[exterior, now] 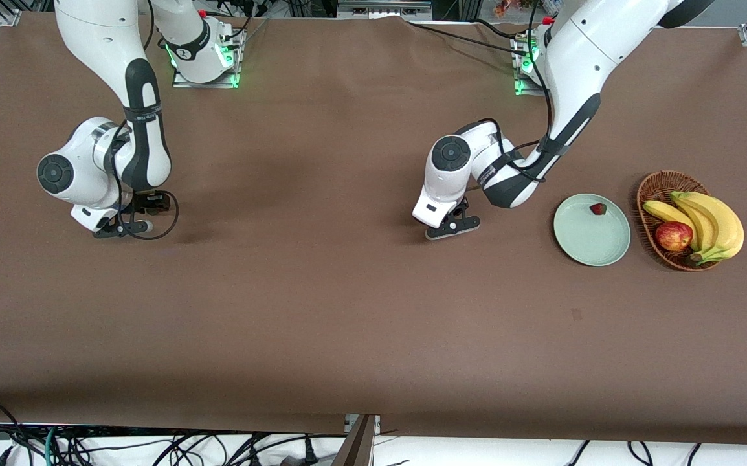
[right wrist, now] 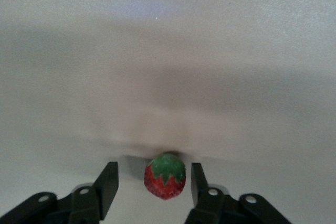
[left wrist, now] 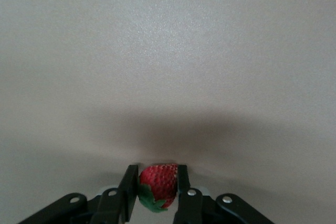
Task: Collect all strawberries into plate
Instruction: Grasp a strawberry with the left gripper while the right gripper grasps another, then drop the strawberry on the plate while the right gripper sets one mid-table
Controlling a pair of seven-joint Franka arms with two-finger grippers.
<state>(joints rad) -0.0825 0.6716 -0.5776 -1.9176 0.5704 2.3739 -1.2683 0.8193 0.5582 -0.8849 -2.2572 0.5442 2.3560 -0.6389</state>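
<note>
One strawberry (exterior: 598, 208) lies on the pale green plate (exterior: 590, 249), near its rim farthest from the front camera. My left gripper (exterior: 452, 226) is low over the table, toward the table's middle from the plate. In the left wrist view the left gripper (left wrist: 157, 174) is shut on a second strawberry (left wrist: 160, 182). My right gripper (exterior: 124, 228) is low at the right arm's end of the table. In the right wrist view the right gripper (right wrist: 154, 169) is open, with a third strawberry (right wrist: 165, 177) lying between the fingers, untouched. Both of these berries are hidden in the front view.
A brown wicker basket (exterior: 649, 189) stands beside the plate at the left arm's end of the table. It holds bananas (exterior: 710, 220) and a red-yellow apple (exterior: 673, 235). The table is covered in brown cloth.
</note>
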